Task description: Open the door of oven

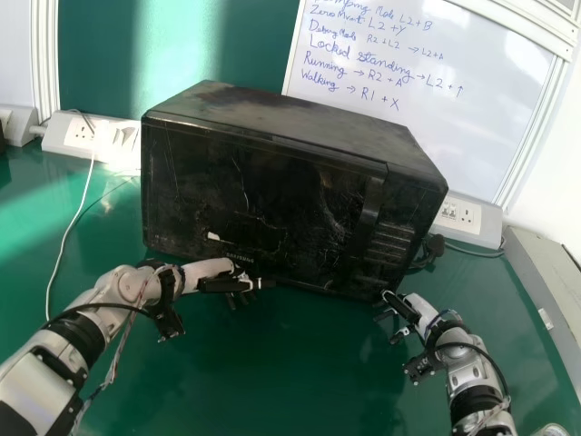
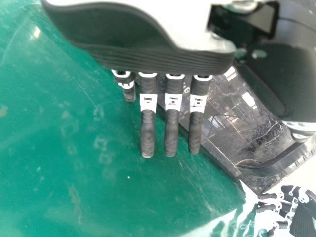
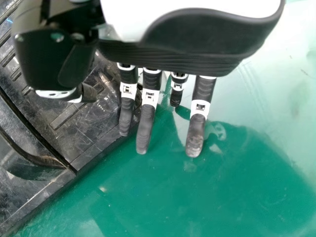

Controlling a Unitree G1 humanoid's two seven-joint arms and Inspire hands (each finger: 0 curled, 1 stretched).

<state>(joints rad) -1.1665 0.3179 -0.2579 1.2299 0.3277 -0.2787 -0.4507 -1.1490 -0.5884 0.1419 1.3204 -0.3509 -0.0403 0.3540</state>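
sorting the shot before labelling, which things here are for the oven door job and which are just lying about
For the job:
- black oven, door closed
- door handle
- left hand
- right hand

Just about:
- whiteboard
- white cable
- socket box

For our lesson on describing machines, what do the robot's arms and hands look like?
The left arm and right arm are silvery grey with black sections and thin black cables. The left hand and right hand combine smooth white and ribbed black, with dark fingers banded in white.
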